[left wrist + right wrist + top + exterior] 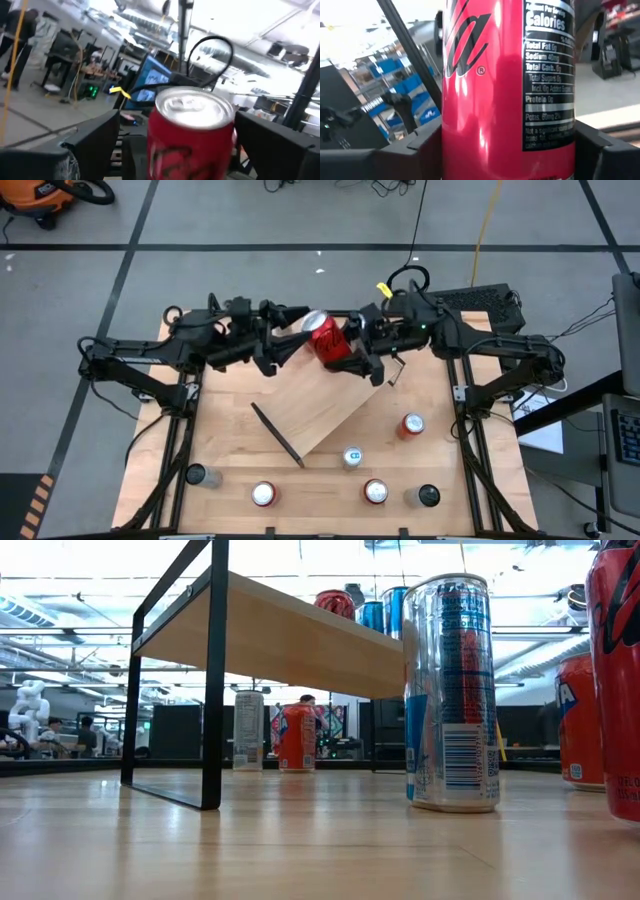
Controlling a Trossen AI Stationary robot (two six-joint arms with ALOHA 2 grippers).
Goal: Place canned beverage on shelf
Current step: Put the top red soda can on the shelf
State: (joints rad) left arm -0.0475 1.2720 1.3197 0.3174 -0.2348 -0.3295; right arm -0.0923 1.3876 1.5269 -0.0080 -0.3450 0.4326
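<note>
A red can [325, 337] hangs over the far end of the shelf [320, 405], a light-wood board with a black bracket [277, 436] that lies slantwise on the table. My right gripper [346, 348] comes in from the right and is shut on the can. My left gripper [294, 333] reaches in from the left and stands open. Its fingers [95, 137] stand on either side of the can's silver top [195, 105], and a gap shows beside at least one of them. My right gripper pinches the red can's side wall [451, 142] between its two fingers [417, 147], one on each side of the body. It comes nearly level from the table's right. The can sits tilted with its top toward the left gripper. Its bottom is hidden by the gripper.
Several cans stand on the table near its front edge: an orange one [411, 425], a silver-blue one [352, 457], two red ones [263, 495] [375, 492] and two dark ones [197, 475] [428, 496]. In the low view red and blue can tops [372, 612] show above the board.
</note>
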